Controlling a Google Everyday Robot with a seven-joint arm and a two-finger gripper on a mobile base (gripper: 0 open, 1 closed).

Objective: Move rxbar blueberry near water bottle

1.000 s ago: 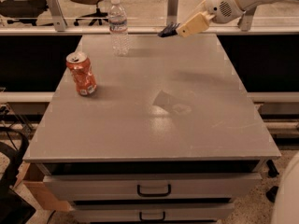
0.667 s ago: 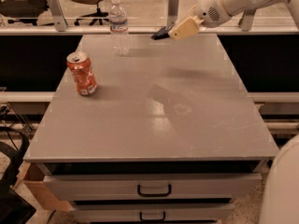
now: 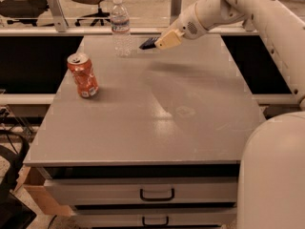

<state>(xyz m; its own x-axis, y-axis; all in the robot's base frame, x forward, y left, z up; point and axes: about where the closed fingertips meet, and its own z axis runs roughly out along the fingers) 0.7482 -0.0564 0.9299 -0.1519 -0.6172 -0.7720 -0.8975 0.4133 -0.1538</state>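
Gripper (image 3: 161, 42) at the far side of the tabletop (image 3: 143, 128), clamped on the rxbar blueberry (image 3: 147, 44).

The dark bar pokes out to the left of the tan fingers (image 3: 167, 39), held clear of the surface with a soft shadow on the grey below. It is near the upright water bottle (image 3: 120, 27), just to its right and not touching. The white arm (image 3: 224, 6) reaches in from the upper right. A dented orange soda can (image 3: 83, 74) stands well apart, toward the left edge.

Dented orange can (image 3: 83, 75) on grey table (image 3: 143, 128)
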